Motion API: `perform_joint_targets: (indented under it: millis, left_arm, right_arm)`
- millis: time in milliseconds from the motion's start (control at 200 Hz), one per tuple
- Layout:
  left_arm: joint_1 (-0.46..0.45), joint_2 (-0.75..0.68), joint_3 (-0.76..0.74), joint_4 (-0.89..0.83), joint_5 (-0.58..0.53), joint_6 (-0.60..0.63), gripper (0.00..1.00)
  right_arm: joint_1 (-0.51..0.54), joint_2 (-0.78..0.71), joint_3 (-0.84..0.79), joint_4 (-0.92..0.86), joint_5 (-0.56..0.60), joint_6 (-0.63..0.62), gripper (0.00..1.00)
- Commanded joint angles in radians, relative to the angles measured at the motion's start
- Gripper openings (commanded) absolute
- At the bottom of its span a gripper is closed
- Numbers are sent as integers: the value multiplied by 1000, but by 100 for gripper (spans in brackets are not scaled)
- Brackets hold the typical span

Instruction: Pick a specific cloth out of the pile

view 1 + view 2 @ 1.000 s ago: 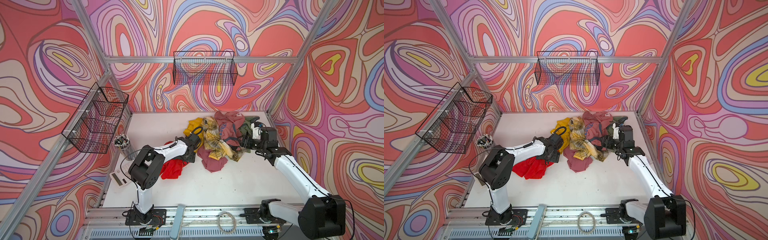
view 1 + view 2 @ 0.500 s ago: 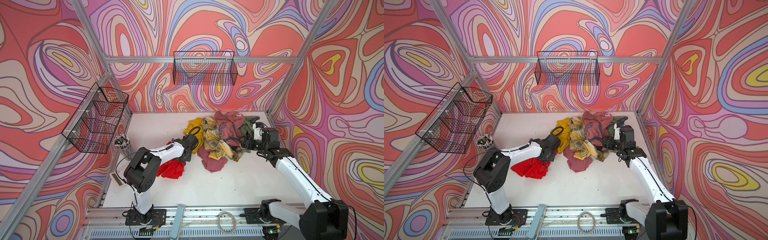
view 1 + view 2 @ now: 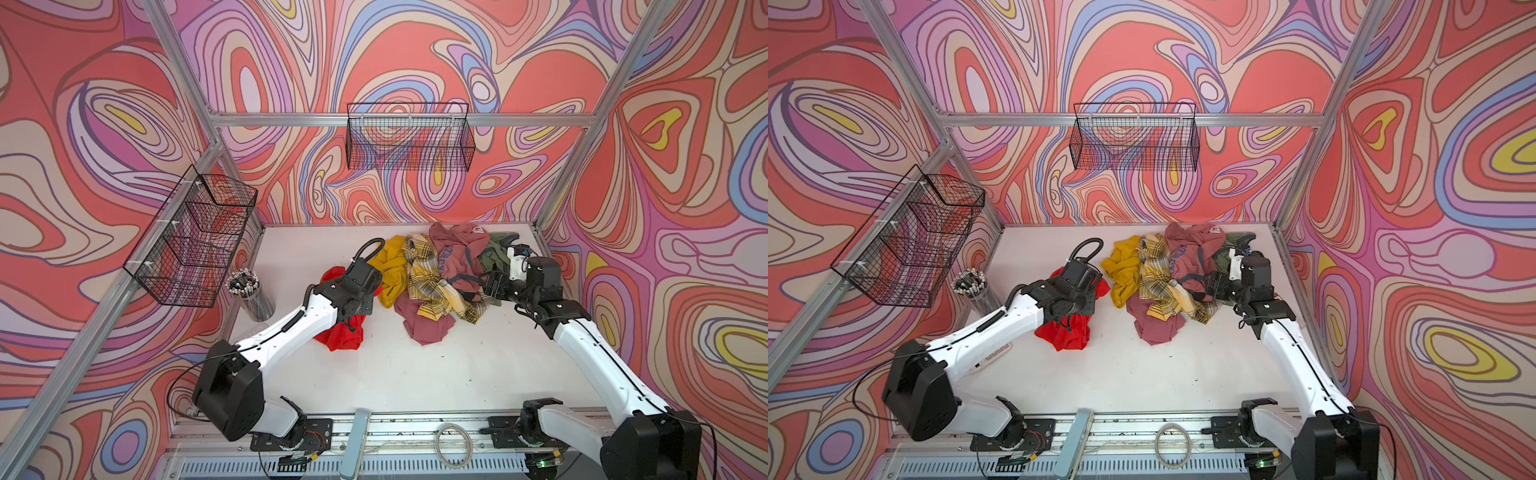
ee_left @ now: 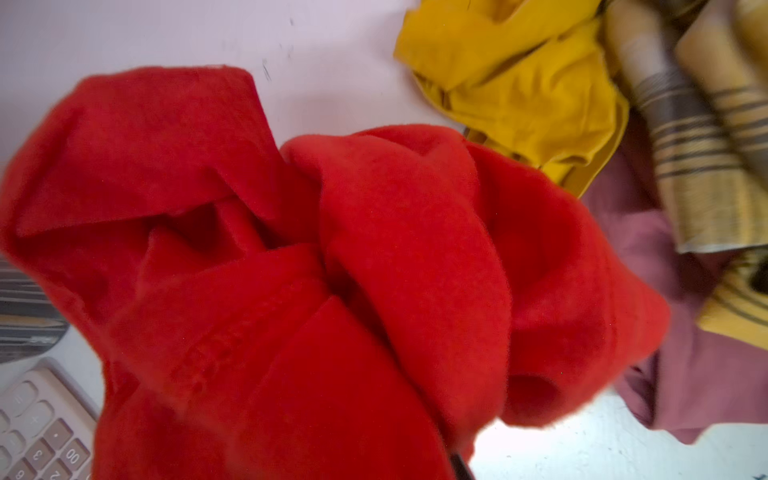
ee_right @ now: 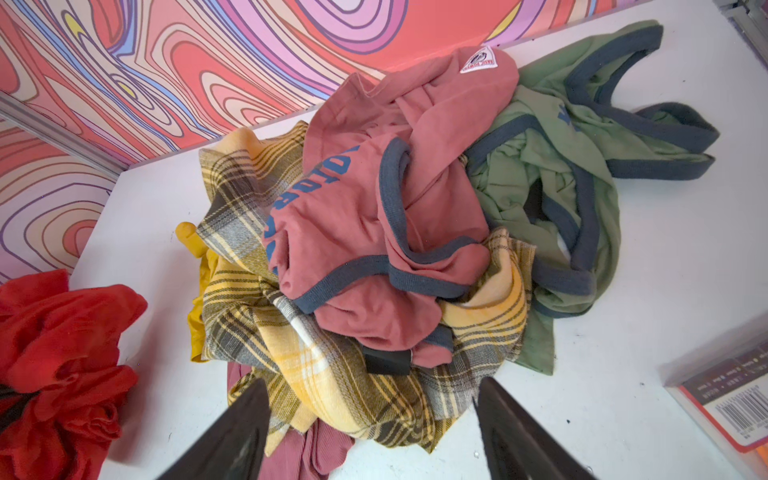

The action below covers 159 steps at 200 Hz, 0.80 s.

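The left claw [image 3: 358,306] is closed tight on the cloth [image 4: 332,270], which is bunched up just beside the pile [image 5: 374,232]. The right claw [image 5: 372,384] is held wide at the pile's edge, with nothing in it. The picking looks nearly done; only the carrying away is left.

In both top views we find the pile [image 3: 432,286] on the table [image 3: 415,382]; the cloth [image 3: 343,332] is near it at eight o'clock, and the pen cup [image 3: 253,297] stands at ten o'clock of the cloth.
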Motion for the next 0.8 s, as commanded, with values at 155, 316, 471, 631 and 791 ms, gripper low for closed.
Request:
perform_joint_targets:
  millis: [155,316,471,631,791]
  left_arm:
    - [111,-213,17,6,12,43,0]
    - [212,-266,24,92,122,86,0]
    - [291,-216,105,106,185,132,0]
    - [386,-163,174,143,291,134,0]
    - [454,-136,225,145,392,111,0]
  right_arm:
    - [5,-22,-20,43,-29,15,81]
    - [4,-13,-20,60,-45,30,80]
    - [6,-10,-16,57,-53,34,79]
    - [6,-23,-17,42,-41,30,79]
    - [5,-34,-25,37,-28,33,79]
